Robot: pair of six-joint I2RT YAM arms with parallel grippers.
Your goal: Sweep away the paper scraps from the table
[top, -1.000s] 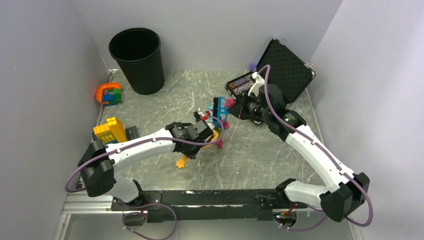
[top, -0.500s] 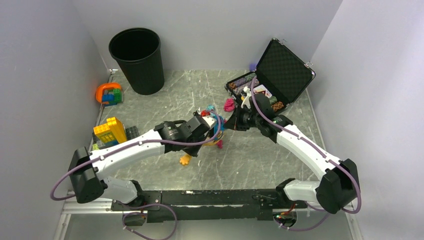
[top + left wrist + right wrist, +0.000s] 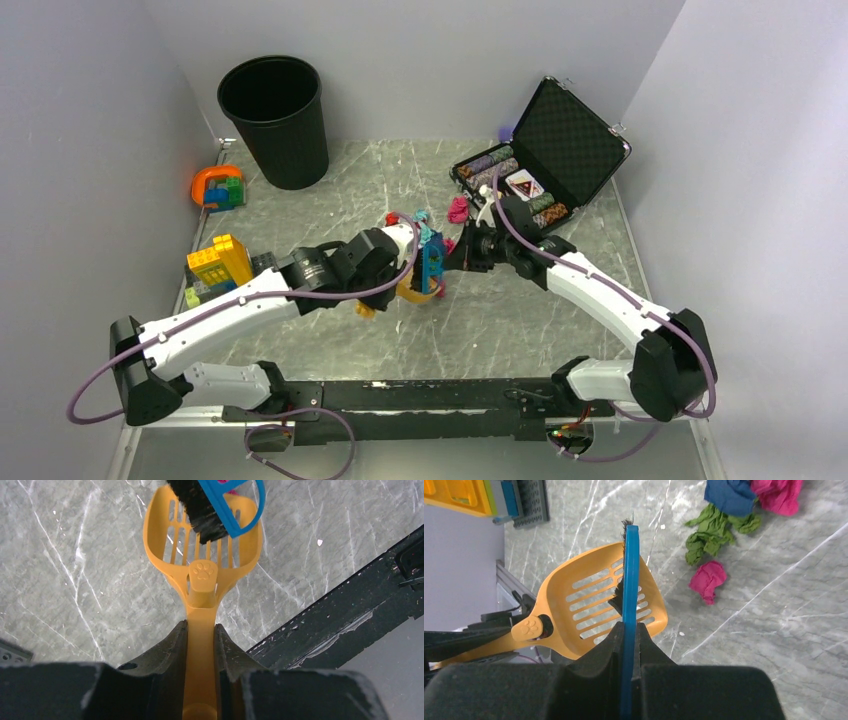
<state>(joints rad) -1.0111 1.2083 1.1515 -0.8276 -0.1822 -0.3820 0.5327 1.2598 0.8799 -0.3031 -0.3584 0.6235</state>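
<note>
My left gripper [image 3: 201, 630] is shut on the handle of an orange slotted scoop [image 3: 202, 555], held low over the grey-green marble table [image 3: 75, 580]. My right gripper [image 3: 628, 630] is shut on a blue brush [image 3: 629, 580] with black bristles, which rests across the scoop [image 3: 589, 605]. Paper scraps lie just beyond the scoop's mouth: a pink wad [image 3: 707, 580], green wads [image 3: 709, 530], a dark blue one [image 3: 731, 495] and a magenta one [image 3: 776, 495]. In the top view the brush [image 3: 432, 262] stands over the scoop [image 3: 412, 291] mid-table, with a pink scrap [image 3: 458, 210] behind.
A black bin [image 3: 275, 120] stands at the back left. An open black case [image 3: 560, 140] with poker chips is at the back right. Toy bricks [image 3: 220, 262] and an orange piece [image 3: 213, 186] sit along the left edge. A black rail [image 3: 400, 395] runs along the front.
The right gripper has brought the brush down and toward the near side, onto the scoop. The left arm has risen with the scoop.
</note>
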